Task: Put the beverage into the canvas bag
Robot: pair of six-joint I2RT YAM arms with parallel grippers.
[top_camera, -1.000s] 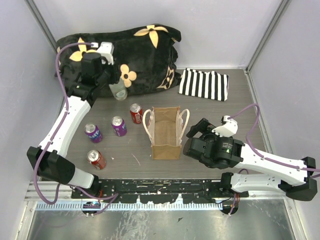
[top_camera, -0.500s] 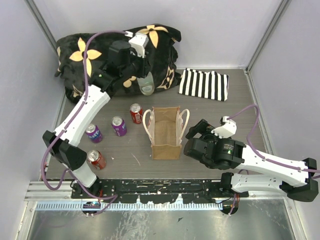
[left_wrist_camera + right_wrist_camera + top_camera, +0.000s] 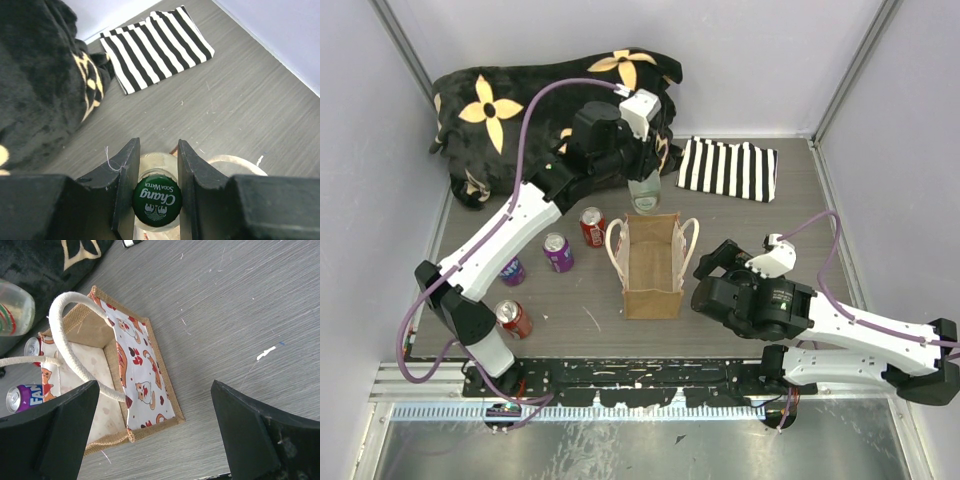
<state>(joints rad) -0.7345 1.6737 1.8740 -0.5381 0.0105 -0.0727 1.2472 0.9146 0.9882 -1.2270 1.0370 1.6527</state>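
A grey table (image 3: 800, 200) carries everything, with the bag (image 3: 652, 285) standing open and upright near its near-middle. Beyond the bag and to its left, a black blanket (image 3: 520, 80) with cream flowers is heaped against the back wall. The left arm (image 3: 510, 225) reaches from the bag's near left across to just past its far rim, and the right arm (image 3: 860, 325) lies low on the bag's right. A striped cloth (image 3: 728, 168) lies flat beyond the bag, off its far right corner. The bag is tan with cream handles, and a reddish cat print shows on its pale side in the right wrist view. The left gripper (image 3: 156, 165) is clamped on the neck of the bottle (image 3: 645, 190), a clear one with a green cap reading Chang Soda Water. The bottle hangs upright in the air at the bag's far rim and is not inside; whether it is over the opening or just behind the rim cannot be told. The right gripper (image 3: 155, 390) sits just right of the bag with its jaws wide apart and nothing between them. A red can (image 3: 592, 226) stands just left of the bag's far left corner. A purple can (image 3: 558, 252) stands farther left of the bag, and a second purple can (image 3: 512, 270) stands farther left again, partly hidden by the left arm. A second red can (image 3: 512, 318) stands well left of the bag's near edge.
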